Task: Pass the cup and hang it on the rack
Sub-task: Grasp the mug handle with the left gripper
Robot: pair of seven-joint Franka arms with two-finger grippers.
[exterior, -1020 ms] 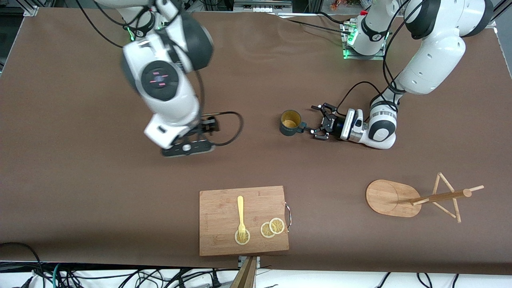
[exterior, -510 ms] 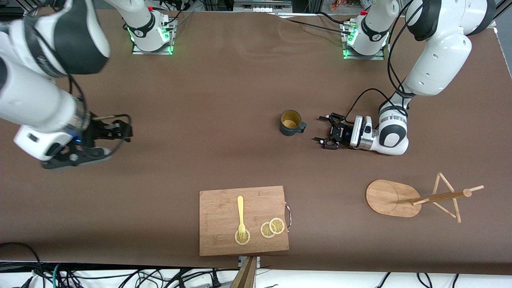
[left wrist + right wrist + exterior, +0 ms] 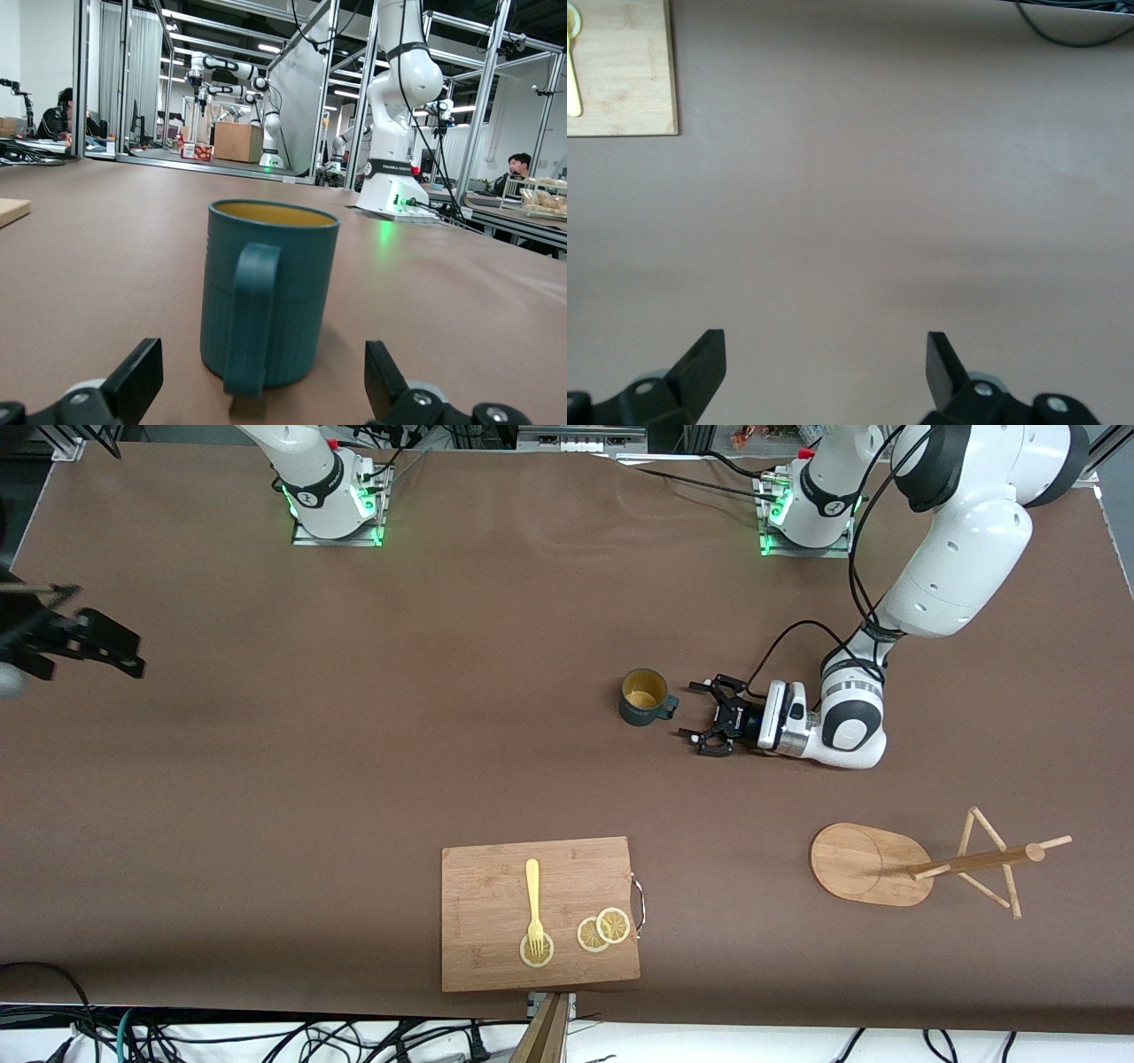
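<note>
The dark teal cup [image 3: 644,697] stands upright in the middle of the table, its yellowish inside showing and its handle turned toward my left gripper. My left gripper [image 3: 698,716] lies low over the table just beside the handle, open and empty. In the left wrist view the cup [image 3: 292,274] stands just ahead of my open left gripper [image 3: 261,372], handle facing it. The wooden rack [image 3: 864,864] stands toward the left arm's end, nearer to the front camera than the cup. My right gripper [image 3: 89,642] is open and empty at the right arm's end, over bare table [image 3: 824,354].
A rectangular wooden cutting board [image 3: 496,886] lies near the table's front edge, with a yellow fork [image 3: 532,899] and lemon slices [image 3: 602,930] on it. Its corner shows in the right wrist view [image 3: 620,66]. The left arm's cable loops above its gripper.
My right arm has swung from mid-table out to its end of the table. My left gripper drew back from the cup's handle, then came closer again. The cup has not moved.
</note>
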